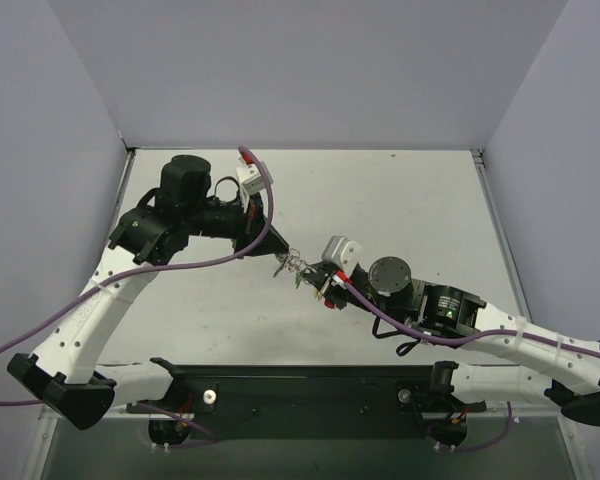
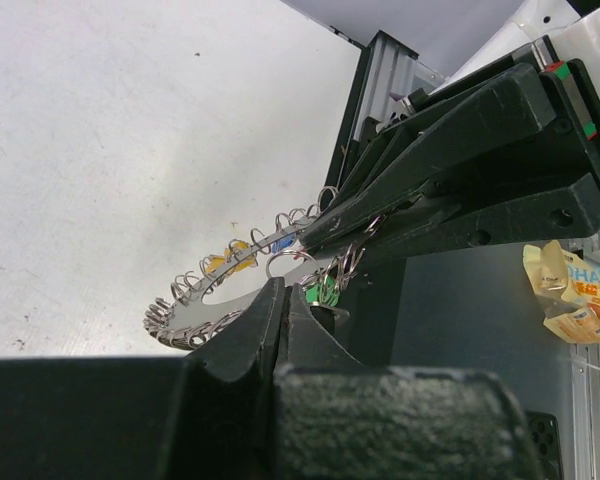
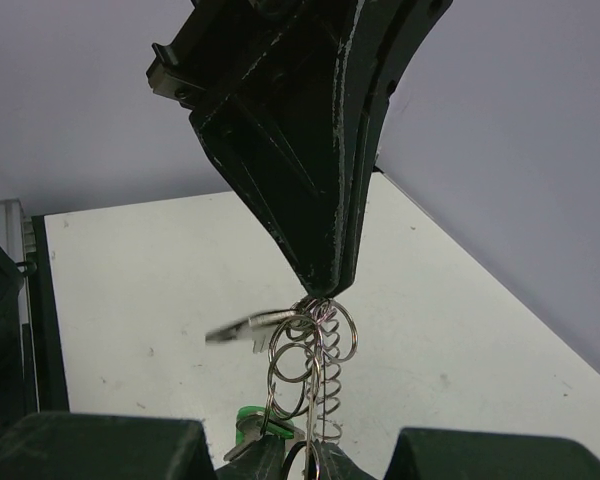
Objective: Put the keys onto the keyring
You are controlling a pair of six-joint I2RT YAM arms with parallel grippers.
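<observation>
Above table [image 1: 400, 200], keyring [image 1: 292, 265] between end effectors [image 1: 283, 249] [image 1: 312, 278]

With the top external camera we look down from high above and behind the two arms [image 1: 105, 305], far enough to take in the whole table [image 1: 410, 200]. The left wrist camera sits just behind its own fingers [image 2: 260, 330] and looks along them, low and very near, toward the right gripper [image 2: 313, 233]; the right wrist camera looks back the opposite way (with the walls [image 3: 80, 100] behind) at the left gripper [image 3: 322, 282]. All three views share one small place, where the two grippers meet at the keyring [image 1: 292, 265], small in the top view and large in both wrist views.
</observation>
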